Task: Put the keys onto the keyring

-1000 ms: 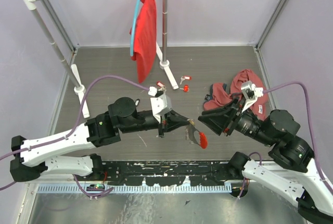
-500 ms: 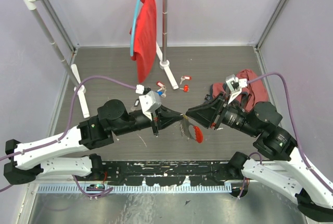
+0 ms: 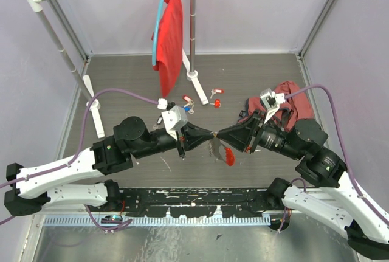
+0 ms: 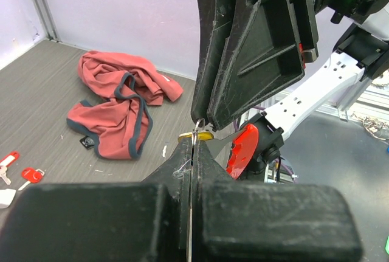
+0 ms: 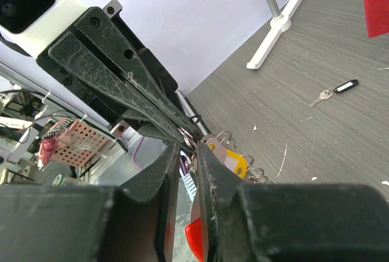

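Observation:
The keyring (image 3: pixel 223 152), a flat grey plate with a red grip, a row of small wire rings and a yellow-tagged key on it, hangs in the air between my two grippers. My left gripper (image 3: pixel 211 134) is shut on one of its thin silvery rings (image 4: pixel 196 129); the yellow tag (image 4: pixel 197 135) and the red piece (image 4: pixel 243 149) hang just past its tips. My right gripper (image 3: pixel 220 134) meets it tip to tip, its jaws a narrow gap apart with the keyring's rings (image 5: pixel 189 143) between their tips. Loose red-tagged keys (image 3: pixel 217 96) lie on the floor behind, and a black-tagged key (image 5: pixel 337 87) shows in the right wrist view.
A crumpled red cloth (image 3: pixel 276 110) lies at the right behind my right arm. A white clothes rack (image 3: pixel 197 82) with a red shirt (image 3: pixel 170 37) on a hanger stands at the back left. More keys (image 3: pixel 186 103) lie near the rack's foot.
My right gripper has moved left and narrowed onto the keyring at my left gripper's tips. My left gripper has moved slightly back and left with the keyring.

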Controlling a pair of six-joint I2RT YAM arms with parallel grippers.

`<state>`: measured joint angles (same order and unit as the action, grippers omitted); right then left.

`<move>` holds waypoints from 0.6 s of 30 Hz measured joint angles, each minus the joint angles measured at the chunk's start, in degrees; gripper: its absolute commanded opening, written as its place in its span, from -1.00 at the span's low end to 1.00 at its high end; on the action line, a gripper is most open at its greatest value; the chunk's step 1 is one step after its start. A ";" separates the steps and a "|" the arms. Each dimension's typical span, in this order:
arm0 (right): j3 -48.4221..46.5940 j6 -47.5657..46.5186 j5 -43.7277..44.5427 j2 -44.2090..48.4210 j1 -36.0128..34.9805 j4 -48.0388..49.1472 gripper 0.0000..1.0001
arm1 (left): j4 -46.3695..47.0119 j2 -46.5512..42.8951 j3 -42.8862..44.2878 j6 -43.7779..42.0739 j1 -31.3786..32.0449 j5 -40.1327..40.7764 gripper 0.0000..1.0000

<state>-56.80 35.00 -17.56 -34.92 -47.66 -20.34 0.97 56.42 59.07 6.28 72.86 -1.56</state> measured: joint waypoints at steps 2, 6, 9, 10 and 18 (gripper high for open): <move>0.00 -0.22 -0.11 0.00 0.00 -0.26 -0.53 | 0.02 0.04 0.00 0.00 0.00 -0.02 -1.00; 0.00 -0.52 -0.13 0.00 0.00 -0.68 -0.53 | 0.02 0.26 0.02 0.00 0.00 -0.04 -1.00; 0.00 -0.74 -0.13 0.00 0.00 -1.03 -0.53 | 0.00 0.46 0.00 0.00 0.00 -0.07 -1.00; 0.00 -0.81 -0.13 0.00 0.00 -1.14 -0.54 | 0.02 0.48 0.00 0.00 0.00 -0.09 -1.00; -0.22 -1.55 -0.20 0.00 0.00 -1.95 -0.90 | 0.07 0.85 0.02 0.00 -0.02 -0.61 -1.00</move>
<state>-57.01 33.45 -17.76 -34.92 -47.66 -22.28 1.04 57.28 59.09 6.28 72.84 -2.17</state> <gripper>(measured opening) 0.103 0.008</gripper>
